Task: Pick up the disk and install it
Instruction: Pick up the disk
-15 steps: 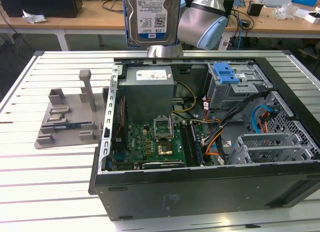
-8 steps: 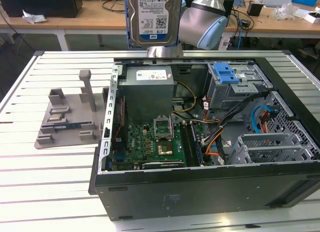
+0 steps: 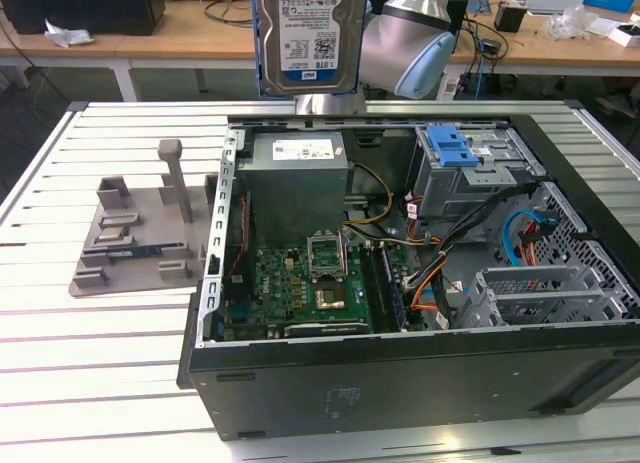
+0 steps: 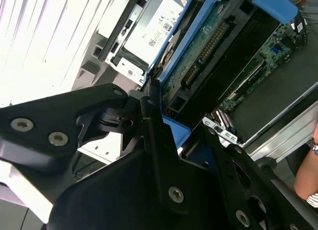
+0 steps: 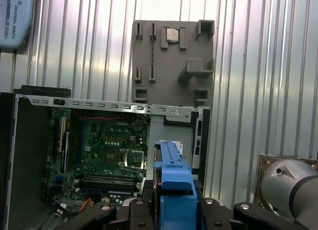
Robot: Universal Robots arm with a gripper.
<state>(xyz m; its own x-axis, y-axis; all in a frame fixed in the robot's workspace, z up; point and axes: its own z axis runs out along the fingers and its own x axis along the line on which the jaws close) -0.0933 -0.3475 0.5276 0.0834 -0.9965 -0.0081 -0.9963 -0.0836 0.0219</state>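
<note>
Exterior view – disk: I see the disk (image 3: pixel 305 33) held upright, high over the far side of the open computer case (image 3: pixel 400 383), its white-and-blue label facing this camera and clear of everything below.
Exterior view – arm: the arm (image 3: pixel 410 43) sits just behind the disk, on the exterior view's right of it.
Exterior view – case contents: the grey power supply (image 3: pixel 297 183) lies below the disk, the motherboard (image 3: pixel 310 283) nearer the camera, and the blue latch (image 3: pixel 452 145) tops the drive cage on the exterior view's right.
Exterior view – table: the case rests on a slatted table (image 3: pixel 100 363), with a grey fixture plate (image 3: pixel 140 233) beside it on the exterior view's left.
Second wrist view – gripper: my gripper (image 4: pixel 181 140) is clamped on the disk (image 4: pixel 203 61), with a blue rail pinched between the black fingers (image 4: pixel 149 120).
Second wrist view – disk: its green circuit side and connector face this camera.
Second wrist view – surroundings: the power supply (image 4: pixel 154 26) and motherboard (image 4: pixel 268 61) lie beyond it, and a person's forearm (image 4: pixel 304 178) shows at the edge.
First wrist view – gripper: I read the gripper (image 5: pixel 174 207) as closed around the disk (image 5: pixel 173 170), seen edge-on.
First wrist view – below: the case (image 5: pixel 99 105), motherboard (image 5: pixel 109 150), fixture plate (image 5: pixel 171 61) and table (image 5: pixel 273 66) lie beyond, with the arm (image 5: pixel 290 185) near one corner.
</note>
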